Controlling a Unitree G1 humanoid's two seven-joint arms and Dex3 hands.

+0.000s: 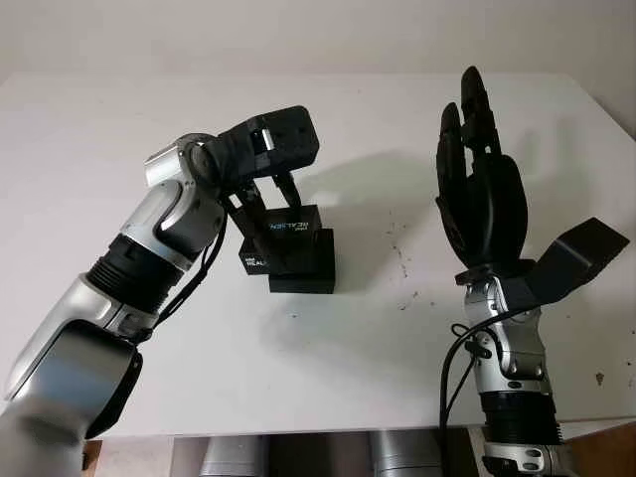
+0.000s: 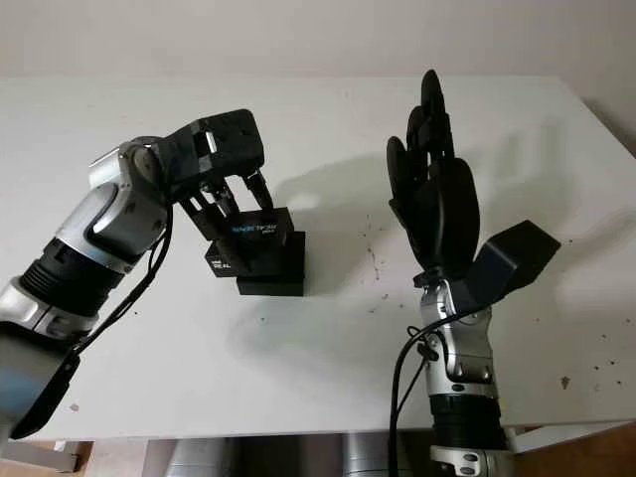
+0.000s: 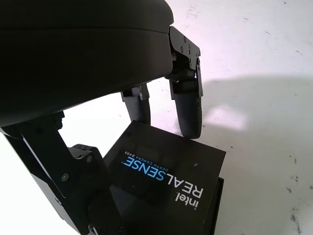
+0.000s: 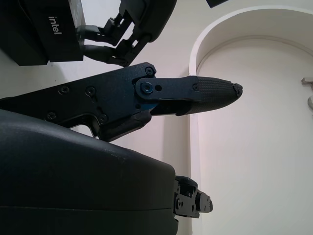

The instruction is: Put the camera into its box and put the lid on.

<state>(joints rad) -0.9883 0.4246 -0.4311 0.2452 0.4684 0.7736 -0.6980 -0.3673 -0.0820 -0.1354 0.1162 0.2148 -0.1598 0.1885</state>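
Reading "intel REALSENSE", the lid (image 1: 291, 229) is clamped by the left hand (image 1: 266, 149) over the box (image 1: 301, 263). The right hand (image 1: 480, 174) is raised open, holding nothing; its fingers are uncurled.

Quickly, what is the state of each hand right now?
Left hand: shut on the lid, holding it over the box.
Right hand: open, holding nothing, raised above the table.

Left hand (image 2: 224, 164) gripping black lid (image 2: 260, 231) over box (image 2: 270, 270), right hand (image 2: 434, 194) raised — open — on white table (image 2: 328, 338)
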